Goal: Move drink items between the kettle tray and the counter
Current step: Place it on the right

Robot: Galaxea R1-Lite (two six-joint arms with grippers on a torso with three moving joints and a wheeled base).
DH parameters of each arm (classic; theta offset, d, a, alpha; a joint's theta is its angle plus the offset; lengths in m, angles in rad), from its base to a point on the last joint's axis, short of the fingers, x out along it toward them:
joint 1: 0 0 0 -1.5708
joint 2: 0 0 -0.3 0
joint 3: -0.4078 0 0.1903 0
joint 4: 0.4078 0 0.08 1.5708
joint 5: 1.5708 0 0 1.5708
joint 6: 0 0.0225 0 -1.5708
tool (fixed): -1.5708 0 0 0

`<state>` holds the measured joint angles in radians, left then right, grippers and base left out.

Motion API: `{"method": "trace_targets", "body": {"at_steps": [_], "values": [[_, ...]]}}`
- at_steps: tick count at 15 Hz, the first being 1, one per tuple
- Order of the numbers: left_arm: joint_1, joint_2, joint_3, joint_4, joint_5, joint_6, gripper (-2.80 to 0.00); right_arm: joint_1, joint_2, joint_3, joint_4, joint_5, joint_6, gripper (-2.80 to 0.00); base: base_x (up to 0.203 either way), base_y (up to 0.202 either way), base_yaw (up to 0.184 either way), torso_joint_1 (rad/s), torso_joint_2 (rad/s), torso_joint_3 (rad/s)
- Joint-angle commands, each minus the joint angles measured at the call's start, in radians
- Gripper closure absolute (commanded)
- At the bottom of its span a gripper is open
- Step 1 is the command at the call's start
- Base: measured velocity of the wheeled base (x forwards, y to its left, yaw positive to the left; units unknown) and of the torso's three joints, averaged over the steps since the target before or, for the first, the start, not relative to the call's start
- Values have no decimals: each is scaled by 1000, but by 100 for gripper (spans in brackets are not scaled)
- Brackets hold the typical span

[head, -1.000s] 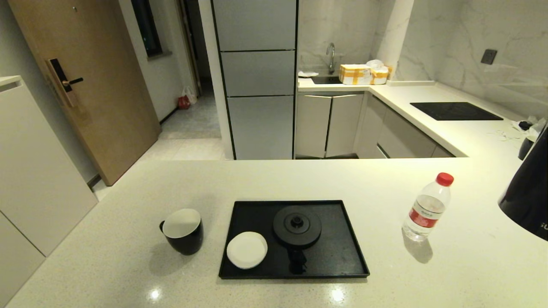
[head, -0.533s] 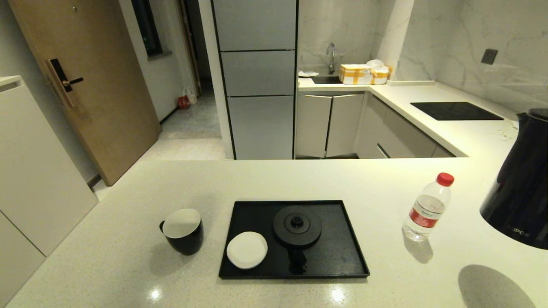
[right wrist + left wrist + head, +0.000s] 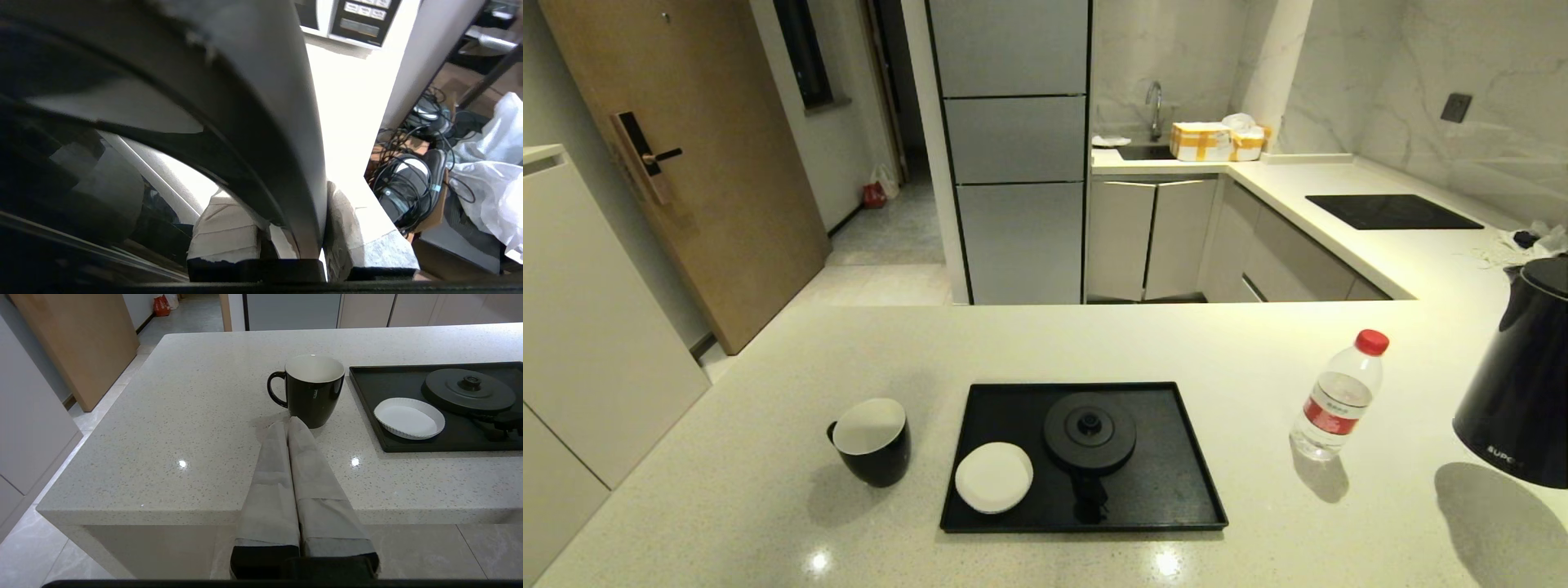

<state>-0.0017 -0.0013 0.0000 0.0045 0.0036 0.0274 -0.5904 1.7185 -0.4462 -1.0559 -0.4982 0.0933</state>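
Now the black kettle (image 3: 1519,392) hangs upright at the far right edge of the head view, above the pale table (image 3: 768,490), and its round shadow lies on the stone below it. One second ago only its lower body showed there, tilted and higher; half a second ago it came further into the picture, and at this moment it is lower and its lid and spout are visible. The right claw (image 3: 294,232) is clenched on the loop handle of the kettle, one padded finger on each side of the handle. The left claw (image 3: 288,426) is clenched with nothing between its fingers; it rests near the front edge of the table, its tips just before the black mug (image 3: 872,441). The mug stands on the table just left of the kettle tray (image 3: 1176,457). On the tray lie the round kettle base (image 3: 1089,430) and a white coaster (image 3: 994,477), touching or nearly touching each other. The water bottle (image 3: 1338,394) stands upright on the table between the tray and the kettle. These things have not moved.
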Motion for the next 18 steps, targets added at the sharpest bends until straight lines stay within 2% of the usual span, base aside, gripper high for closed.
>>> {"method": "trace_targets", "body": {"at_steps": [1, 3, 6, 9, 17, 18], "values": [[0, 0, 0, 0, 1, 0, 0, -15, 178, 65, -207, -3, -5, 0, 0, 0, 0, 0, 0, 0], [0, 0, 0, 0, 1, 0, 0, -18, 253, 101, -304, -2, -1, 0, 0, 0, 0, 0, 0, 0], [0, 0, 0, 0, 1, 0, 0, -20, 323, 129, -350, -3, 39, 0, 0, 0, 0, 0, 0, 0], [0, 0, -1, 0, 1, 0, 0, -22, 404, 172, -462, -1, 45, 0, 0, 0, 0, 0, 0, 0], [0, 0, 0, 0, 1, 0, 0, -22, 432, 225, -474, 7, 37, 0, 0, 0, 0, 0, 0, 0], [0, 0, 0, 0, 0, 0, 0, -22, 434, 224, -474, 7, 37, -280, 0, 0, 0, 0, 0, 0]]}}
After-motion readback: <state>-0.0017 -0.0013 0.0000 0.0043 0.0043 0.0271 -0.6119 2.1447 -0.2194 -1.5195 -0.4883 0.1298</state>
